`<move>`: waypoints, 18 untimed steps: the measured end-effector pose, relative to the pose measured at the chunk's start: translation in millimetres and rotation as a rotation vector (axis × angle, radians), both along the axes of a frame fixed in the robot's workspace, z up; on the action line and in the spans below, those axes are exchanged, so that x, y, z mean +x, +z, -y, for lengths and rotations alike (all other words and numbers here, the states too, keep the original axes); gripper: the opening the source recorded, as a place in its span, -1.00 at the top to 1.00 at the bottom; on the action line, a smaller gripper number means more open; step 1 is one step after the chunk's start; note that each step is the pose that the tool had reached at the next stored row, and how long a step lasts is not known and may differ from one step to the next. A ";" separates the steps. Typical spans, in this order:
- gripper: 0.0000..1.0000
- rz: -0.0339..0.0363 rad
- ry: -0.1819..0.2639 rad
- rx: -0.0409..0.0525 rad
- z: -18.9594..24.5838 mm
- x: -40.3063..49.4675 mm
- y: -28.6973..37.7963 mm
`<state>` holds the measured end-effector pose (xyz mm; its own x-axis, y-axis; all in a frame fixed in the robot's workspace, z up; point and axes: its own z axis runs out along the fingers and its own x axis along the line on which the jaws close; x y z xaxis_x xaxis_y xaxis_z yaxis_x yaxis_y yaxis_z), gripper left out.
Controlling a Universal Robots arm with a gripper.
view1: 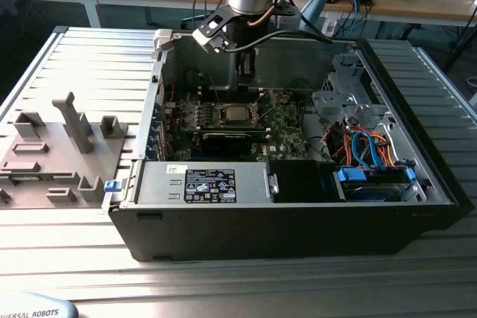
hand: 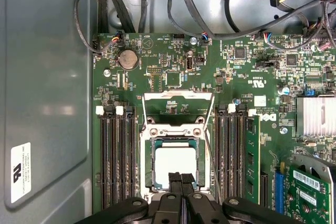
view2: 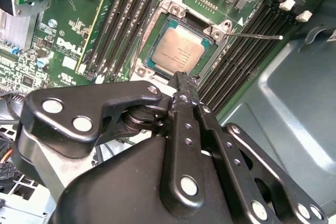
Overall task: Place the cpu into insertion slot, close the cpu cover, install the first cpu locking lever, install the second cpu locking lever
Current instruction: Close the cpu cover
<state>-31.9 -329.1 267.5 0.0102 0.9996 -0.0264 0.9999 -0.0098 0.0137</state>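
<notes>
The cpu, a silver-grey square chip, lies flat in the insertion slot on the green board, as the second wrist view also shows for the cpu. In the first wrist view the cpu cover, a thin silvery frame, stands flipped open beyond the slot. A thin wire lever sticks out from one socket corner. My gripper is shut with nothing between its fingers, and its tips hover at the slot's near edge. In the exterior view the gripper hangs above the cpu inside the case.
Long memory slots flank the socket on both sides. A black card lies just in front of the socket. Loose cables hang over the board's far edge. The drive cage and case walls close in around it.
</notes>
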 end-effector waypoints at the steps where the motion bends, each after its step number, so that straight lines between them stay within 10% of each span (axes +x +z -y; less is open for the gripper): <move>1: 0.79 0.0000 0.000 0.0000 0.0 0.2 0.0; 18: 0.79 0.0000 0.000 -0.0012 0.0 9.5 0.0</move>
